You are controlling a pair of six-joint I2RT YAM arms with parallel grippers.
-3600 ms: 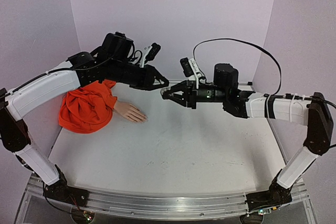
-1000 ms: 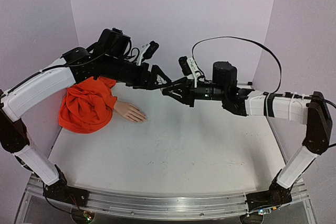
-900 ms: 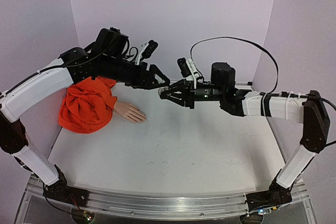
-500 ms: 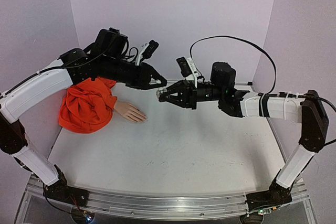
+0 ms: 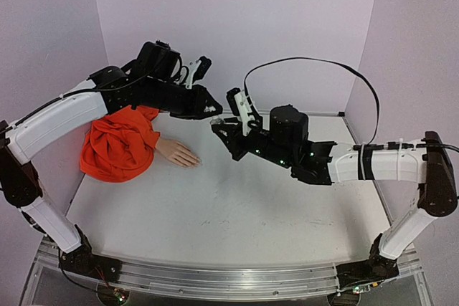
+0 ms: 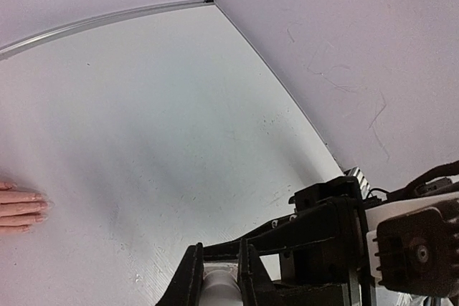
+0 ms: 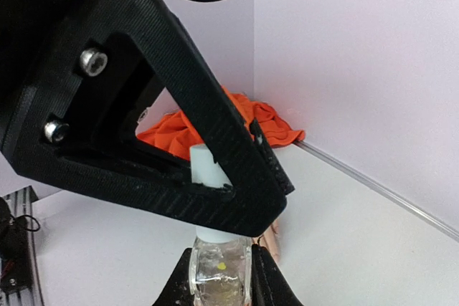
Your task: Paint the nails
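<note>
The pale mannequin hand lies flat on the table's left side, its orange sleeve bunched behind it. Its nails are tiny; the fingertips also show in the left wrist view. My right gripper is shut on a small clear bottle, held upright above the table. My left gripper is shut on the bottle's white cap, which shows between its fingers. Both grippers meet in the air to the right of the hand. No brush is in view.
The white table is walled by lilac panels at the back and sides. The left gripper's black finger fills much of the right wrist view. The orange sleeve and mannequin fingers lie beyond the bottle.
My right arm has swung left and dropped lower, turning its wrist, so the bottle now sits right under the left gripper. The left gripper stayed on the cap and shifted slightly.
</note>
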